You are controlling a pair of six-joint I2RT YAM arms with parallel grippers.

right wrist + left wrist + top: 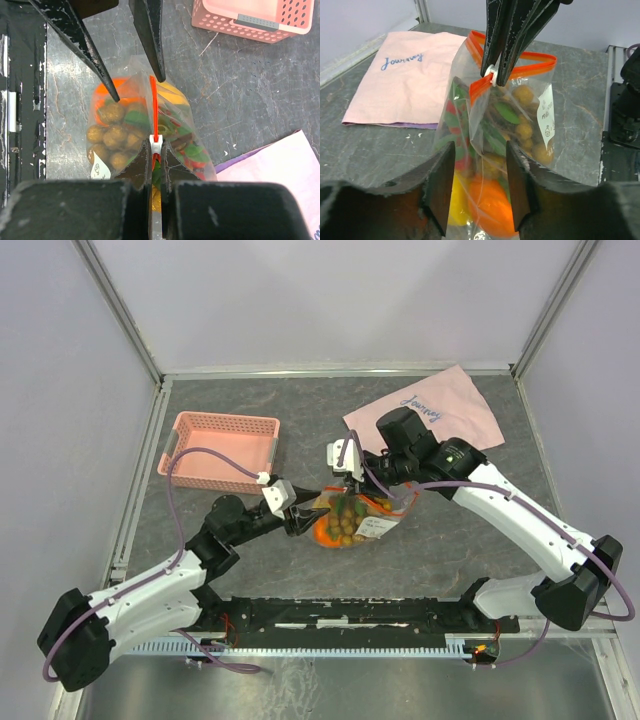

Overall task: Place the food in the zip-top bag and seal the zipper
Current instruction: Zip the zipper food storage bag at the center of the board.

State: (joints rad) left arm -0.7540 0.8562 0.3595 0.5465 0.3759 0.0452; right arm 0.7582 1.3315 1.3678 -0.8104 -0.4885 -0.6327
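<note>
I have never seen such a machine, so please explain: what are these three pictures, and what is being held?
Two robot arms are bolted at a table's edge. One picture looks down from above; the other two come from cameras on each wrist. On the table lie a pink basket and a pink cloth. Between the arms stands the clear zip-top bag, already filled with toy fruit. The right claw is shut on the white slider of the orange zipper, which is partly closed. The left claw is open around the bag's upper part.
</note>
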